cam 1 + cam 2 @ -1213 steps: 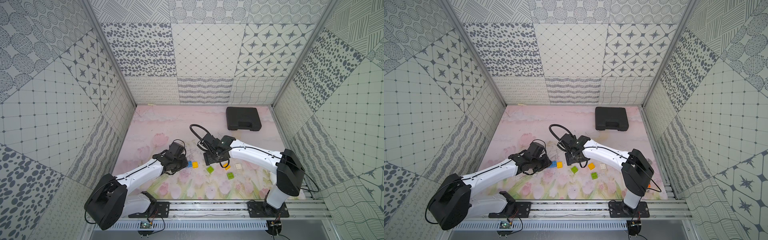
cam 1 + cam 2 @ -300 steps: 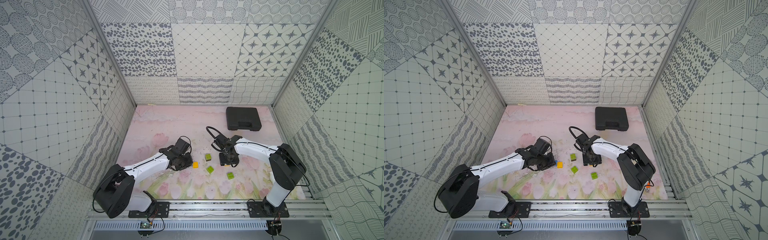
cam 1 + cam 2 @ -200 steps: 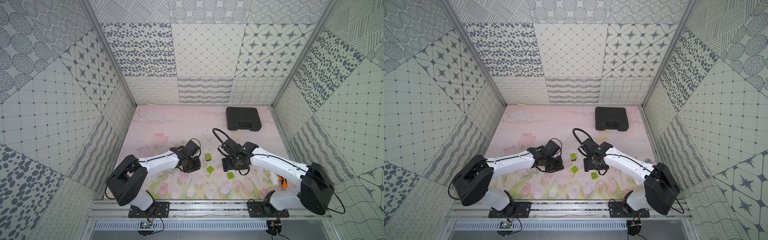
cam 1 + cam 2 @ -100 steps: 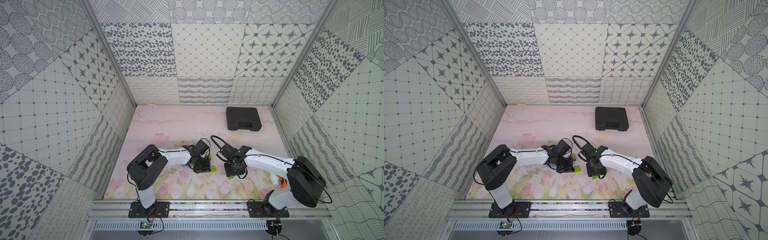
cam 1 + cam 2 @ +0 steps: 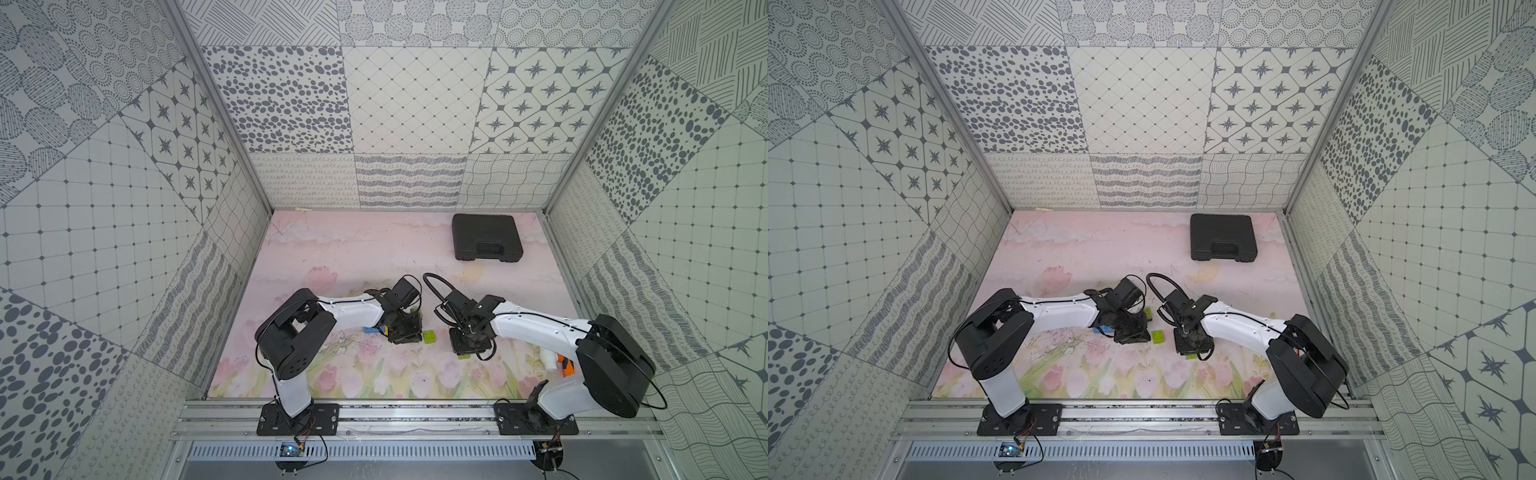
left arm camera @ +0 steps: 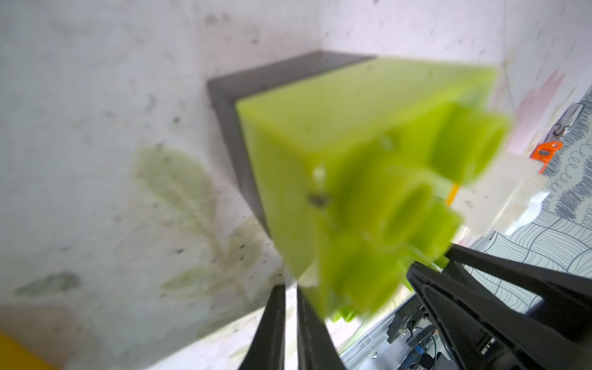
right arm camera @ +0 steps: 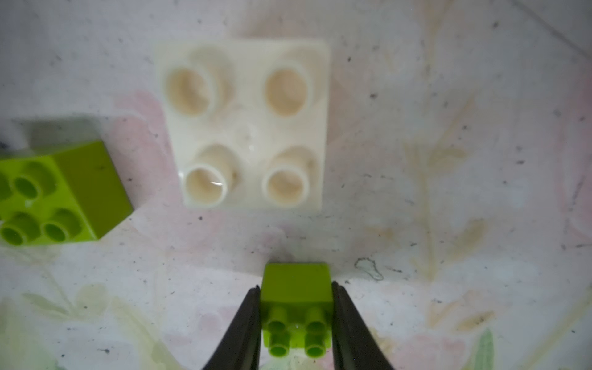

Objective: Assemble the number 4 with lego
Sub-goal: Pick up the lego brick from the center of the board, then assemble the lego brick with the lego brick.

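Note:
My right gripper (image 7: 295, 288) is shut on a lime green lego brick (image 7: 296, 307), low over the mat in both top views (image 5: 467, 347) (image 5: 1192, 347). A white brick (image 7: 246, 125) lies studs-up just past it. Another green brick (image 5: 429, 336) (image 7: 61, 195) lies loose between the two grippers. My left gripper (image 5: 405, 332) (image 6: 290, 288) is shut with nothing in it. A blurred green brick (image 6: 352, 176) sits against the outside of one finger. A blue brick (image 5: 371, 331) lies behind the left gripper. The number 4 is out of view.
A large black case (image 5: 486, 243) lies at the back right. A white pipe fitting (image 5: 549, 359) with an orange piece (image 5: 566, 365) lies by the right wall near the right arm's base. Patterned walls close in three sides.
The right gripper has come down over a green brick and shut on it. The left gripper has moved right, up to the bricks at the middle.

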Action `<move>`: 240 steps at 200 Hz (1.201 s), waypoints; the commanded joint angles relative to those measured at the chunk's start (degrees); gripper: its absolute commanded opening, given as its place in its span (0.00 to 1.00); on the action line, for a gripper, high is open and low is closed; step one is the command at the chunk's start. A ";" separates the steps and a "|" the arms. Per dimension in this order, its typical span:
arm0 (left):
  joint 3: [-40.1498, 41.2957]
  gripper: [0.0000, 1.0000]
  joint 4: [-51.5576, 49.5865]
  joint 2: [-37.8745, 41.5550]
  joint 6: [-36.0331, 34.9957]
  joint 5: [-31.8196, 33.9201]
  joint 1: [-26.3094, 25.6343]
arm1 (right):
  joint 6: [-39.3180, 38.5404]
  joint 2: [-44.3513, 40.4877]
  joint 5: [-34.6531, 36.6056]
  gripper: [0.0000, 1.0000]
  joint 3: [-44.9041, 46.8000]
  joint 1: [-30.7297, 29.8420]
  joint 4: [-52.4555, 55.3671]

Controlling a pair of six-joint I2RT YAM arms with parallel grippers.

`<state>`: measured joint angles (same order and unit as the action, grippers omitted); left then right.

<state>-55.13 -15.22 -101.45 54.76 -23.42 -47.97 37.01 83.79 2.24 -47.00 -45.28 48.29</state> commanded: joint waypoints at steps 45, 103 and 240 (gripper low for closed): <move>4.16 0.07 -7.89 12.09 -1.72 12.02 2.34 | 2.97 -1.15 2.16 0.29 -14.09 -4.86 1.37; 9.34 0.04 -8.67 20.46 -0.97 14.95 5.12 | 3.27 12.70 4.26 0.29 -24.44 -7.55 1.58; 12.67 0.04 -9.12 24.01 -2.47 14.44 9.20 | 4.13 16.39 3.99 0.29 -22.58 -7.73 1.76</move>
<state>-42.85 -23.40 -77.84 53.36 -9.87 -39.22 40.12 99.92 5.58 -70.00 -52.71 49.91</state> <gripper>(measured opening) 0.053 0.344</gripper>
